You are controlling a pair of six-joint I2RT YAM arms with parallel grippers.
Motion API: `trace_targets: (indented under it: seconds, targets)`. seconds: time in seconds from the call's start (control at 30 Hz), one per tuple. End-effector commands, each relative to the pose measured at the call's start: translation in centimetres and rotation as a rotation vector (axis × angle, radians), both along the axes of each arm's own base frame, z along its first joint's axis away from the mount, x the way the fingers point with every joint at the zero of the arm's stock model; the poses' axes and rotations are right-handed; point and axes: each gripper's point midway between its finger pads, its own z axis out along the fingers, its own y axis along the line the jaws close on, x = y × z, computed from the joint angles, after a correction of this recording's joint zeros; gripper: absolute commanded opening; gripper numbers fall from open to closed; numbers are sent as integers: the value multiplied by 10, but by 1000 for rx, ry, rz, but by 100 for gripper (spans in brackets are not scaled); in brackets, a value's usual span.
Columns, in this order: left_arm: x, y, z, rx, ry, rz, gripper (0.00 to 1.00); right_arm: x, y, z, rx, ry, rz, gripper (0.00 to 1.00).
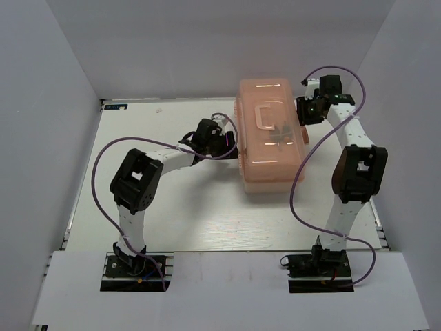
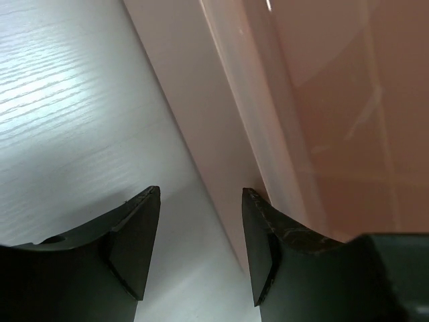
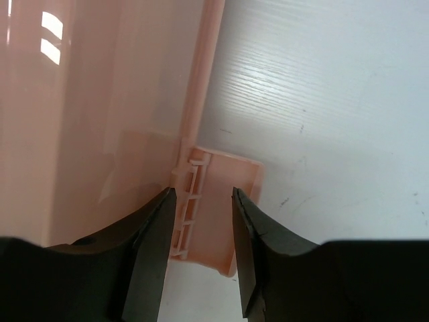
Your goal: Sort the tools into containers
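Note:
The salmon-pink translucent toolbox (image 1: pixel 270 138) stands closed on the table, its lid handle (image 1: pixel 267 114) on top. Dark tools show dimly through the lid (image 1: pixel 282 132). My left gripper (image 1: pixel 231 143) is open at the box's left side; in the left wrist view (image 2: pixel 201 194) one finger (image 2: pixel 265 241) lies against the box wall (image 2: pixel 295 134). My right gripper (image 1: pixel 303 110) is open at the box's right side; in the right wrist view (image 3: pixel 201 194) its jaws stand either side of the flipped-out latch flap (image 3: pixel 221 208).
White walls enclose the white table (image 1: pixel 172 221) on three sides. Purple cables loop from both arms (image 1: pixel 303 186). The box's right latch sticks out over the table (image 3: pixel 322 121).

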Motion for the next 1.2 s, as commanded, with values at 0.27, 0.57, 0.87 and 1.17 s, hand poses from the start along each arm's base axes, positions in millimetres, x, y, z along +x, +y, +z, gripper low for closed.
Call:
trace_targets:
  seconds: [0.27, 0.57, 0.87, 1.17]
  targets:
    - [7, 9, 34, 16, -64, 31, 62, -29, 7, 2, -87, 9, -37, 46]
    - [0, 109, 67, 280, -140, 328, 81, -48, -39, 36, -231, -99, -218, 52]
    - [-80, 170, 144, 358, -364, 224, 100, -138, -48, 79, -205, -279, -287, 90]
    - [-146, 219, 153, 291, -582, 271, 100, -235, -3, 22, -63, -288, 12, 90]
